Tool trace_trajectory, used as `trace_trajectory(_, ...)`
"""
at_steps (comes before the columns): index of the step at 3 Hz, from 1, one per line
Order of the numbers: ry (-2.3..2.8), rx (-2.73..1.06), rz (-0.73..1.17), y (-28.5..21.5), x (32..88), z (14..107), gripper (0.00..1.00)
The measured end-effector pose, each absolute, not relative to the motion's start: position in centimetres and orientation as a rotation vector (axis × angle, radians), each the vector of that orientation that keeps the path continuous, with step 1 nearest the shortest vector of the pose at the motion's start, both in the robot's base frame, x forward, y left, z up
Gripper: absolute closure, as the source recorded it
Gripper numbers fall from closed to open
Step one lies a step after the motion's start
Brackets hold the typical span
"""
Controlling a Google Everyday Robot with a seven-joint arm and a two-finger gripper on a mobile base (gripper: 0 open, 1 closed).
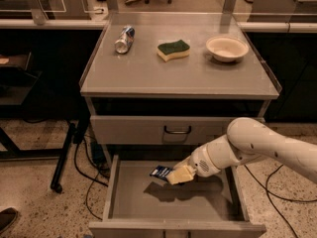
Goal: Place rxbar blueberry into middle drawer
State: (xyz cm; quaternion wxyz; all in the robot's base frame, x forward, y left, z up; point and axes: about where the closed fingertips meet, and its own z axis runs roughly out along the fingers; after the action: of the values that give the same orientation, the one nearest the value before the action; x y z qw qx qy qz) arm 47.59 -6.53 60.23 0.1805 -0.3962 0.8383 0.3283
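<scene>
The rxbar blueberry (160, 172), a small dark navy bar with pale lettering, sticks out to the left of my gripper (174, 175). The gripper is shut on it and holds it just above the floor of the open drawer (148, 202), near the drawer's back and middle. My white arm (257, 145) reaches in from the right. The bar's right end is hidden between the cream fingers (181, 174).
On the table top (148, 76) lie a silver-blue can (124, 38), a green-and-yellow sponge (173, 49) and a white bowl (227, 47). A shut drawer front with a black handle (177, 130) is above the open drawer. Cables (91, 177) lie on the floor at left.
</scene>
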Motion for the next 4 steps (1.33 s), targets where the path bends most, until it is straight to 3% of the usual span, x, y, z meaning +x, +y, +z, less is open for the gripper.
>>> trace_trajectory(4,2.381,-1.057,0.896,-6.4,49.9,55.0,1.00)
